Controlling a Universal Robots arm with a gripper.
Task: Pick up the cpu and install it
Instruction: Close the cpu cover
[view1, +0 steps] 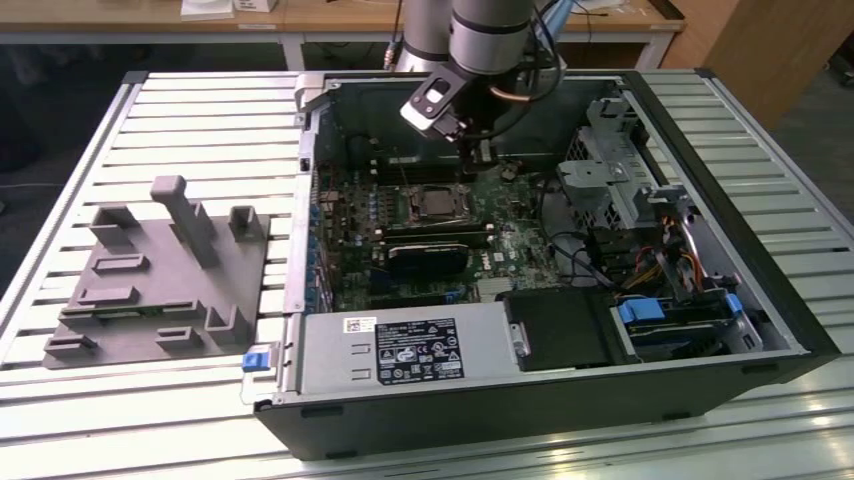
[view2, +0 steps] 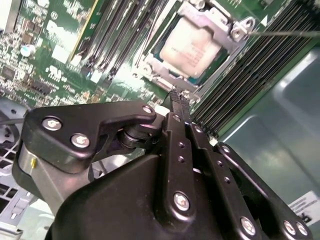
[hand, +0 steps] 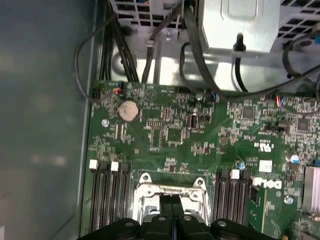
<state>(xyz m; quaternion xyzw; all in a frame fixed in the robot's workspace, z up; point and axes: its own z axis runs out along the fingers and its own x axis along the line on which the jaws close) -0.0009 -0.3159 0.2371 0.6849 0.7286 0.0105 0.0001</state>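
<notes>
**Claw closed over the seated chip**

We see the cpu (view2: 192, 47) lying flat inside its socket frame (view2: 235, 30), mid-board on the motherboard (hand: 170, 135) in the computer case (view1: 787, 330). The claw (view2: 178, 97) hangs over the frame's near edge, with the chip just beyond and below its tips. Its fingers (view2: 172, 135) are pressed together, and nothing appears to be held between them.

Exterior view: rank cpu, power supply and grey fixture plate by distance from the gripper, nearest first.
1. cpu: seated in the motherboard socket, right by the gripper.
2. power supply: along the case's near edge.
3. grey fixture plate: outside the case, on the exterior view's left.
</notes>
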